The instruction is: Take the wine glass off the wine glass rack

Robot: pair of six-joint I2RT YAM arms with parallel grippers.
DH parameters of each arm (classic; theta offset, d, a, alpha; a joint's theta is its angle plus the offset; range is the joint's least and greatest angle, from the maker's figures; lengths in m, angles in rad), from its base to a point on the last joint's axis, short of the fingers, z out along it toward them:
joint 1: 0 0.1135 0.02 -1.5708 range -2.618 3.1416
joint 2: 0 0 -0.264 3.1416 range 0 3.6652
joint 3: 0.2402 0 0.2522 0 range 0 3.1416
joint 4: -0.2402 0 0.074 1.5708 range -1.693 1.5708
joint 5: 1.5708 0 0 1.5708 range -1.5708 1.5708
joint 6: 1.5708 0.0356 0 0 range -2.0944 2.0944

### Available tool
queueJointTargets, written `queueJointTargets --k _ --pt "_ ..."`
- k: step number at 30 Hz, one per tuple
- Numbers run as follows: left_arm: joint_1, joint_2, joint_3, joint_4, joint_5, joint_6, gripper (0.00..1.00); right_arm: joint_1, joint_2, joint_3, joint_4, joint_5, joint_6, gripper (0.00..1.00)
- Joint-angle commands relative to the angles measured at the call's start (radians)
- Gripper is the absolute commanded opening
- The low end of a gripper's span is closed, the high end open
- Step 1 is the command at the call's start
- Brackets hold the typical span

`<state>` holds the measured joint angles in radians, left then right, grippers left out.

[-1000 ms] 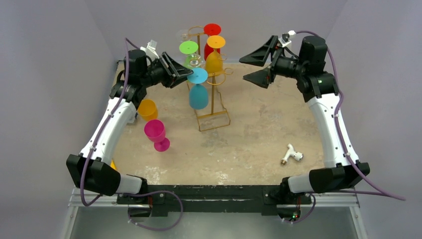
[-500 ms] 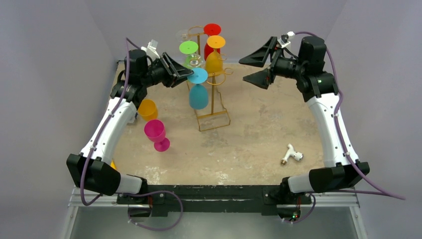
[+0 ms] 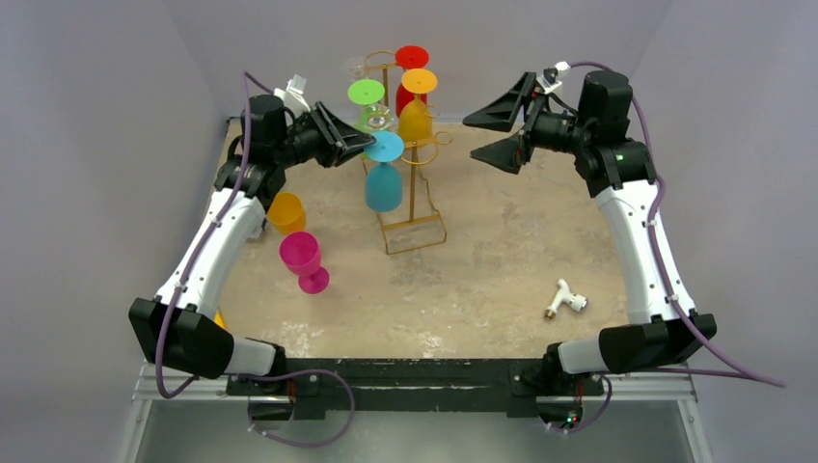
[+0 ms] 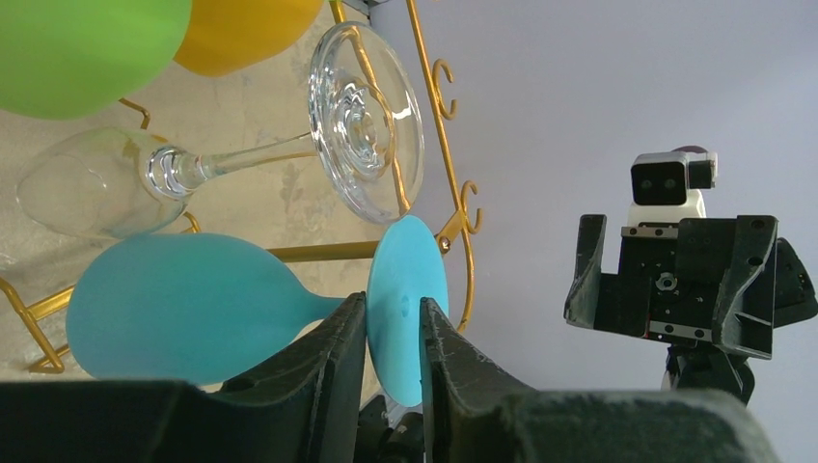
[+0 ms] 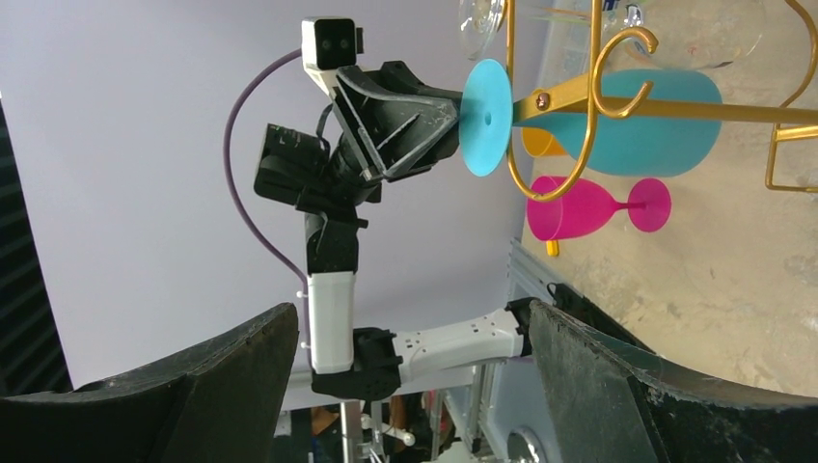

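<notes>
Now the blue wine glass foot (image 4: 405,299) sits between left fingers (image 4: 328,376).

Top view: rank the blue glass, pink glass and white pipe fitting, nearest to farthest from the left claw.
1. Blue glass, on the rack, foot at the left claw.
2. Pink glass, left of the rack.
3. White pipe fitting, far right.

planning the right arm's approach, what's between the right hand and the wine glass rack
Nothing. In the top external view, only bare tabletop lies between the open right hand and the nearest hooks of the wine glass rack.
</notes>
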<state>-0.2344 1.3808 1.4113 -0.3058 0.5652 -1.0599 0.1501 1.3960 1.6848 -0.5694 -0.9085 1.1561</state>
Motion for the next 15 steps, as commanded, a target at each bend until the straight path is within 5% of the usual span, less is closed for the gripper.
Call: queueJointTargets --k 1,15 --pt "-0.008 -0.018 0.009 0.039 0.004 -0.006 0.24 -0.001 -0.012 0.042 0.005 -0.025 -0.025 0.88" --pt "-0.008 -0.025 0.021 0.040 -0.002 -0.012 0.06 -0.003 -0.012 0.039 0.003 -0.039 -0.032 0.88"
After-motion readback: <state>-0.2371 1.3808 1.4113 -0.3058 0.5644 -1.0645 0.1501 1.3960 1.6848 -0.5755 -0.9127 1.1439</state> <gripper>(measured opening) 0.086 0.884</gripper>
